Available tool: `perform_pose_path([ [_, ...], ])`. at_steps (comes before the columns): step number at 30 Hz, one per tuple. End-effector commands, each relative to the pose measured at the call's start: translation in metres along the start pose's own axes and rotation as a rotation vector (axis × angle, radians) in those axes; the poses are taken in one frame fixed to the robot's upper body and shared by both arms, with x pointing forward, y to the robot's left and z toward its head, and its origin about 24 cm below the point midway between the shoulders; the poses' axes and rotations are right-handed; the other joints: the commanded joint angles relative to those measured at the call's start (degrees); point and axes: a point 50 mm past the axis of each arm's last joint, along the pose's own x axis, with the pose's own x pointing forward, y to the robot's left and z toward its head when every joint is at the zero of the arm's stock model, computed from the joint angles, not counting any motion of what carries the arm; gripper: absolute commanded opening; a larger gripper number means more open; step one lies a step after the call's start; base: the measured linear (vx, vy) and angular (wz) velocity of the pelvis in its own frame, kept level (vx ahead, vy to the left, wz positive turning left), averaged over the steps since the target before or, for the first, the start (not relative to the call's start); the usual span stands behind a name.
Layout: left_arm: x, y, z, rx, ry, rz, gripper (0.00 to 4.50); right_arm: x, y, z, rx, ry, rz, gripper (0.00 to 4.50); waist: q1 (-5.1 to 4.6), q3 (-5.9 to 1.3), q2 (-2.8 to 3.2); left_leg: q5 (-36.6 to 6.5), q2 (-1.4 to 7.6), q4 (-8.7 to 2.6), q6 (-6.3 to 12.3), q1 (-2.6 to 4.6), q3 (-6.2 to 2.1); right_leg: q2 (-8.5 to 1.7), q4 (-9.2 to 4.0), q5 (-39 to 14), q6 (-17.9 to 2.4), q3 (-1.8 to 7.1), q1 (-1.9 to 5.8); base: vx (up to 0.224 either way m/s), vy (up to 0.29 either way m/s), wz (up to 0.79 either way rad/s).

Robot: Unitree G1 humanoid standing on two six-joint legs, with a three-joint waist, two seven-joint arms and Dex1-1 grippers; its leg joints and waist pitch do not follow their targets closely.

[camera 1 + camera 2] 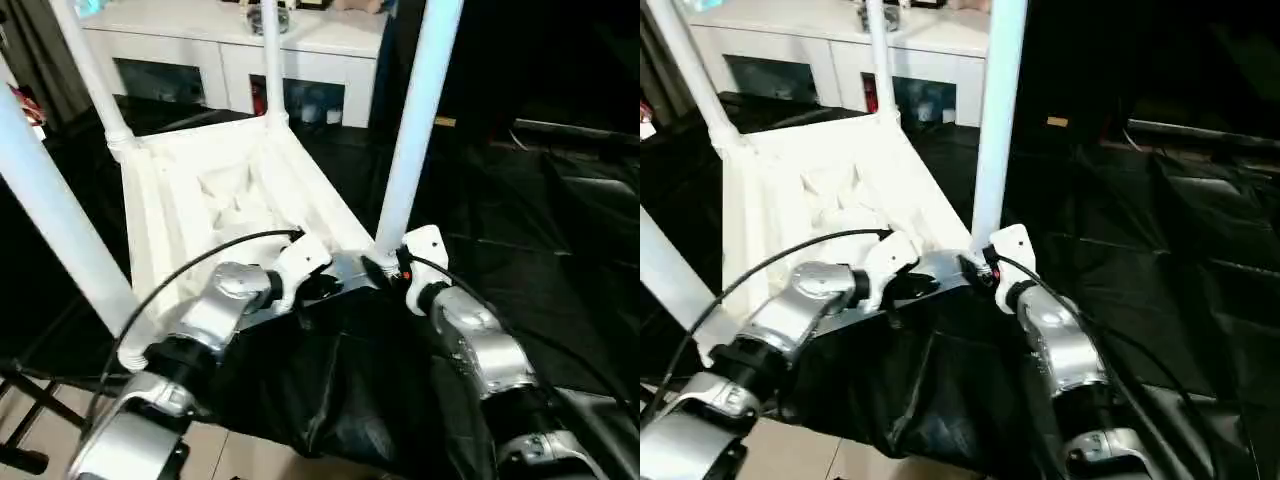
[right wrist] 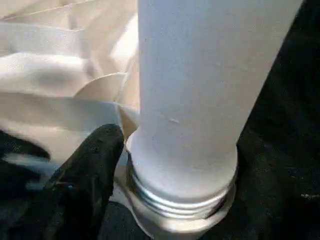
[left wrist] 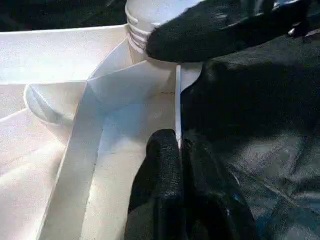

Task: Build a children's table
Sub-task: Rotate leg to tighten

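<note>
We see the children's table [image 1: 230, 200] lying upside down on black sheeting [image 1: 520, 230], its ribbed underside facing up across the centre-left of the head views. Four white tubular legs stand up from its corner sockets: the near-right leg [image 1: 415, 130] rises just right of centre, the near-left leg [image 1: 50, 220] runs up the left edge, and the far-left leg [image 1: 90, 70] and far-right leg [image 1: 270, 60] climb out of the top of the frame. Behind them, along the top, stands a white cabinet with glass doors [image 1: 230, 60].

Our left gripper [image 3: 179, 150] sits at the table's near edge, just left of the near-right leg; in the left wrist view its two black fingers [image 3: 162, 170] are pressed together on the thin white edge wall [image 3: 177, 100] of the tabletop.

Our right gripper [image 1: 385, 265] is at the foot of the near-right leg. In the right wrist view the leg's threaded base [image 2: 180, 200] sits above the socket with some thread rings showing, and one black finger [image 2: 90, 165] lies against its side; the jaws stand wide around the leg's foot, though we cannot tell whether they press it.
</note>
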Motion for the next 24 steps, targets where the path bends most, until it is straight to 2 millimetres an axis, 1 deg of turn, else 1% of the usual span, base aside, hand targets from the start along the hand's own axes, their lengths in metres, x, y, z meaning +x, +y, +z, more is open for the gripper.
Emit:
perform_pose_path([
  [1,0.002,-0.01,0.008,0.033,-0.072,-0.1,0.0,0.004,0.025,0.009,-0.059,-0.019,0.232,3.91,0.38,-3.17,-0.66,-20.0,2.9,-4.72,2.34,0.31,-1.37,-3.41,-4.68,-23.9,-9.0,2.41,2.32,0.0,0.0,0.0],
  [2,0.0,-0.01,0.007,0.032,-0.07,-0.109,0.0,0.002,0.022,0.009,-0.071,-0.015,0.243,3.91,0.4,-3.21,-0.59,-19.7,2.91,-4.68,2.46,0.29,-1.4,-3.52,-4.59,-23.9,-9.2,2.43,2.36,0.0,0.0,0.0],
  [3,-0.004,-0.009,0.005,0.031,-0.068,-0.126,0.0,-0.003,0.018,0.009,-0.097,-0.006,0.265,3.91,0.53,-3.25,-0.61,-18.8,2.93,-4.62,2.55,0.44,-1.32,-3.48,-4.65,-23.7,-9.5,2.43,2.35,0.0,0.0,0.0],
  [4,-0.008,-0.009,0.002,0.038,-0.065,-0.145,0.0,-0.008,0.015,0.01,-0.114,-0.001,0.302,3.91,0.67,-3.33,-0.63,-17.8,2.99,-4.51,2.81,0.61,-1.12,-3.42,-4.49,-22.1,-10.3,2.57,2.22,0.0,0.0,0.0],
  [5,-0.012,-0.009,0.001,0.042,-0.062,-0.16,0.0,-0.012,0.013,0.01,-0.125,0.004,0.33,3.91,0.77,-3.33,-0.56,-17.5,3.06,-4.49,2.93,0.68,-1.11,-3.43,-4.38,-21.4,-10.7,2.62,2.19,0.0,0.0,0.0],
  [6,-0.015,-0.009,-0.001,0.045,-0.055,-0.175,0.0,-0.016,0.011,0.01,-0.126,0.009,0.357,3.91,0.87,-3.33,-0.73,-16.8,3.11,-4.45,3.26,0.61,-1.04,-3.42,-4.2,-20.4,-11.2,2.64,2.31,0.0,0.0,0.0],
  [7,-0.019,-0.009,-0.004,0.047,-0.049,-0.196,0.0,-0.019,0.008,0.01,-0.124,0.014,0.384,3.91,1.04,-3.4,-0.62,-16.0,3.26,-4.47,3.5,0.52,-1.05,-3.42,-3.94,-19.2,-11.7,2.69,2.44,0.0,0.0,0.0],
  [8,-0.02,-0.009,-0.005,0.046,-0.044,-0.206,0.0,-0.021,0.007,0.011,-0.126,0.015,0.393,3.91,1.17,-3.48,-0.69,-15.0,3.29,-4.46,3.77,0.45,-1.03,-3.39,-3.61,-17.5,-12.2,2.69,2.47,0.0,0.0,0.0],
  [9,-0.024,-0.01,-0.008,0.047,-0.032,-0.23,0.0,-0.023,0.006,0.011,-0.129,0.018,0.417,3.91,1.24,-3.46,-1.05,-14.7,3.3,-4.45,3.94,0.44,-0.97,-3.39,-3.64,-17.3,-12.3,2.68,2.49,0.0,0.0,0.0],
  [10,-0.026,-0.01,-0.009,0.049,-0.026,-0.242,0.0,-0.025,0.005,0.012,-0.129,0.021,0.431,3.91,1.58,-3.53,-0.75,-14.0,3.35,-4.37,4.04,0.54,-0.99,-3.48,-3.45,-16.7,-12.6,2.72,2.5,0.0,0.0,0.0],
  [11,-0.029,-0.011,-0.011,0.055,-0.016,-0.264,0.0,-0.028,0.005,0.013,-0.141,0.022,0.473,3.75,1.62,-3.57,-0.99,-13.4,3.42,-4.34,4.15,0.59,-0.9,-3.43,-3.38,-15.8,-12.8,2.75,2.46,0.0,0.0,0.0],
  [12,-0.029,-0.011,-0.011,0.055,-0.016,-0.264,0.0,-0.028,0.005,0.013,-0.141,0.022,0.473,3.75,1.82,-3.62,-0.84,-12.3,3.49,-4.34,4.33,0.65,-0.89,-3.37,-3.08,-14.0,-13.2,2.77,2.49,0.0,0.0,0.0],
  [13,-0.033,-0.011,-0.012,0.054,-0.013,-0.28,0.0,-0.032,0.007,0.012,-0.153,0.041,0.532,3.65,2.02,-3.61,-0.62,-11.7,3.45,-4.24,4.49,0.74,-0.78,-3.34,-2.93,-12.5,-13.8,2.81,2.42,0.0,0.0,0.0],
  [14,-0.034,-0.01,-0.012,0.051,-0.015,-0.285,0.0,-0.034,0.009,0.012,-0.159,0.052,0.555,3.54,2.17,-3.62,-0.54,-11.0,3.42,-4.24,4.65,0.56,-0.81,-3.34,-2.72,-11.4,-14.2,2.76,2.7,0.0,0.0,0.0],
  [16,-0.036,-0.01,-0.012,0.05,-0.018,-0.29,0.0,-0.036,0.01,0.011,-0.168,0.069,0.592,3.39,2.3,-3.64,-0.66,-10.4,3.48,-4.25,4.74,0.47,-0.81,-3.35,-2.56,-10.6,-14.4,2.72,2.84,0.0,0.0,0.0],
  [17,-0.037,-0.01,-0.012,0.05,-0.017,-0.295,0.0,-0.037,0.01,0.011,-0.172,0.079,0.61,3.3,2.36,-3.58,-0.56,-10.9,3.45,-4.25,4.6,0.49,-0.8,-3.41,-2.68,-11.5,-14.4,2.71,2.82,0.0,0.0,0.0],
  [18,-0.037,-0.01,-0.012,0.049,-0.017,-0.297,0.0,-0.037,0.01,0.01,-0.173,0.081,0.615,3.21,2.36,-3.54,-0.6,-11.2,3.45,-4.27,4.45,0.45,-0.8,-3.44,-2.78,-12.1,-14.2,2.71,2.84,0.0,0.0,0.0],
  [20,-0.038,-0.011,-0.013,0.048,-0.014,-0.308,0.0,-0.038,0.01,0.009,-0.184,0.097,0.637,3.03,2.45,-3.42,-0.61,-13.1,3.46,-4.39,3.47,0.59,-0.83,-3.48,-3.11,-15.3,-13.5,2.73,2.74,0.0,0.0,0.0],
  [21,-0.039,-0.011,-0.013,0.045,-0.011,-0.316,0.0,-0.039,0.011,0.008,-0.197,0.105,0.645,2.96,2.47,-3.37,-0.54,-13.5,3.47,-4.45,3.22,0.65,-0.85,-3.48,-3.2,-16.1,-13.3,2.75,2.67,0.0,0.0,0.0],
  [23,-0.039,-0.012,-0.014,0.045,-0.007,-0.322,0.0,-0.039,0.01,0.007,-0.209,0.115,0.653,2.77,2.41,-3.3,-0.64,-14.7,3.44,-4.53,2.52,0.69,-0.91,-3.47,-3.41,-18.1,-12.6,2.78,2.59,0.0,0.0,0.0],
  [24,-0.039,-0.012,-0.014,0.046,-0.007,-0.322,0.0,-0.039,0.01,0.007,-0.209,0.116,0.654,2.7,2.41,-3.3,-0.64,-14.7,3.44,-4.53,2.52,0.69,-0.91,-3.47,-3.41,-18.1,-12.6,2.78,2.59,0.0,0.0,0.0],
])
